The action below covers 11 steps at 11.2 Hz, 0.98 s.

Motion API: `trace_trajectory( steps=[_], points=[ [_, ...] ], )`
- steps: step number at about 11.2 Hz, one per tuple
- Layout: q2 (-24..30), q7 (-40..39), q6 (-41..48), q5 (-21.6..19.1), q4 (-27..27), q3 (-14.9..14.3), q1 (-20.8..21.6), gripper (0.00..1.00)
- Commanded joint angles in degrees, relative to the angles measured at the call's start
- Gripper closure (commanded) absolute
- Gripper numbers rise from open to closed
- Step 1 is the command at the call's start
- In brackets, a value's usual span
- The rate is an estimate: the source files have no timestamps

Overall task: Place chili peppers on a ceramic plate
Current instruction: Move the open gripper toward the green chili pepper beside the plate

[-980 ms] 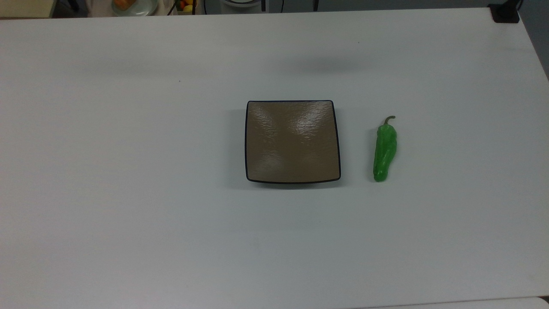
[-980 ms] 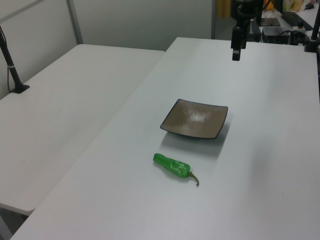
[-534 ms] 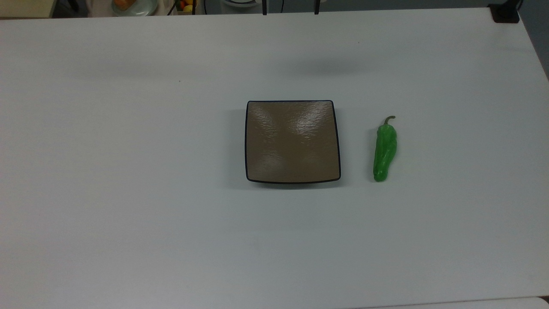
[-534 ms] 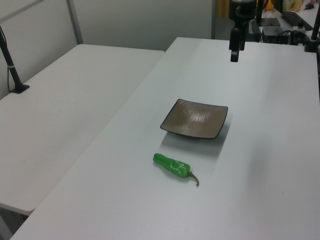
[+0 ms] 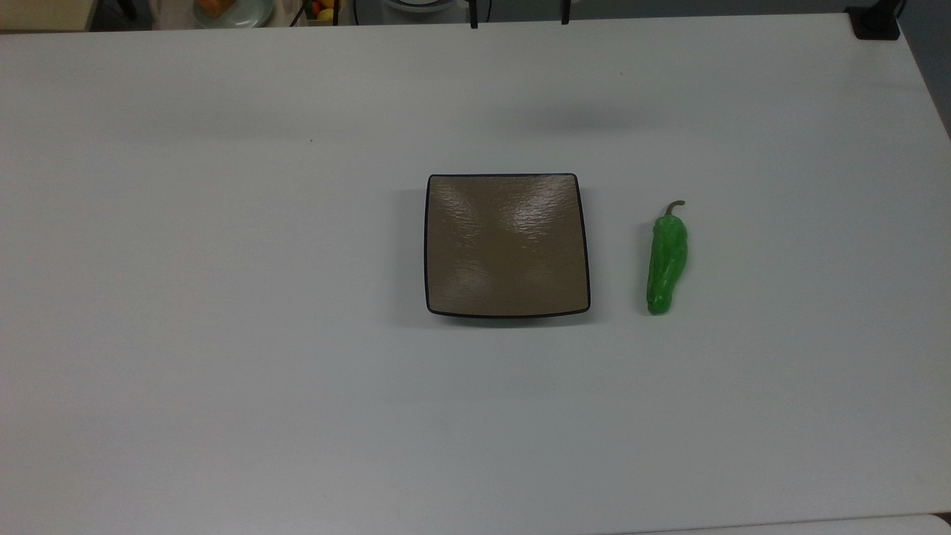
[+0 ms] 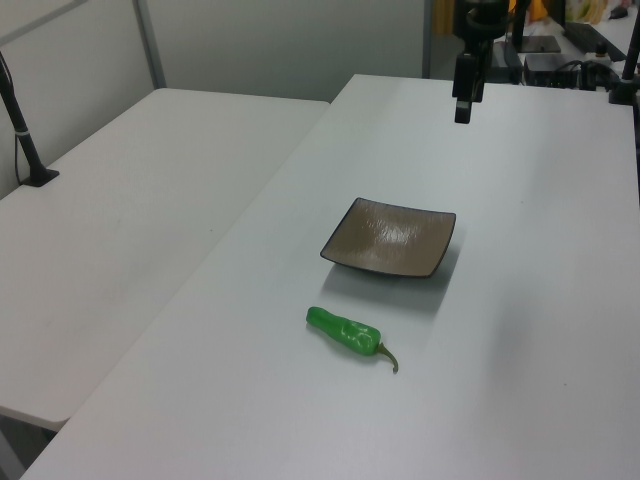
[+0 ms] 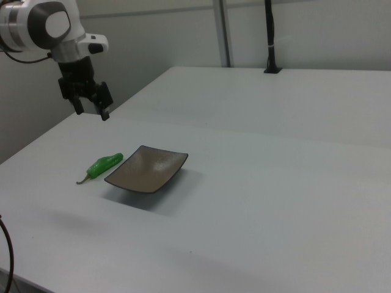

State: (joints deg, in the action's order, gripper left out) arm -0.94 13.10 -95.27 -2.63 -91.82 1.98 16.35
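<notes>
In the left view, the chili pepper [image 6: 343, 332] lies nearest the camera, a little below the middle of the frame, flat on the white table [image 6: 520, 400], with its curved stem pointing toward the lower right. Just beyond it, at the centre of the frame, sits the ceramic plate [image 6: 432, 232], square and brown with a dark rim, apart from the pepper with a strip of bare table between them. Farther back, near the upper edge and right of centre, the gripper [image 6: 462, 103] hangs in the air above the far part of the table, well apart from both pepper and plate. The right view puts the gripper [image 7: 93, 110] in the upper left of the frame with its two fingers spread apart and nothing between them, high above the pepper [image 7: 104, 163], which lies just left of the plate [image 7: 173, 168]. In the top view the plate [image 5: 431, 245] is at the middle of the frame and the pepper [image 5: 666, 259] lies to the right of it, stem toward the top edge, not touching it.
</notes>
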Motion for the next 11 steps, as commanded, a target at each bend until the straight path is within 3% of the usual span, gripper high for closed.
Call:
trace_trajectory(
  steps=[1,3,5,11],
  points=[
    [-4.59,6.3,-0.79,-0.88,5.41,2.66,0.79,0.0],
    [-8.18,10.18,-1.4,-0.71,7.53,5.04,1.05,0.0],
    [-11.87,15.17,-7.44,0.35,7.62,6.36,2.89,0.0],
    [-21.37,18.28,-22.39,2.28,7.1,6.46,6.76,0.0]
  ],
)
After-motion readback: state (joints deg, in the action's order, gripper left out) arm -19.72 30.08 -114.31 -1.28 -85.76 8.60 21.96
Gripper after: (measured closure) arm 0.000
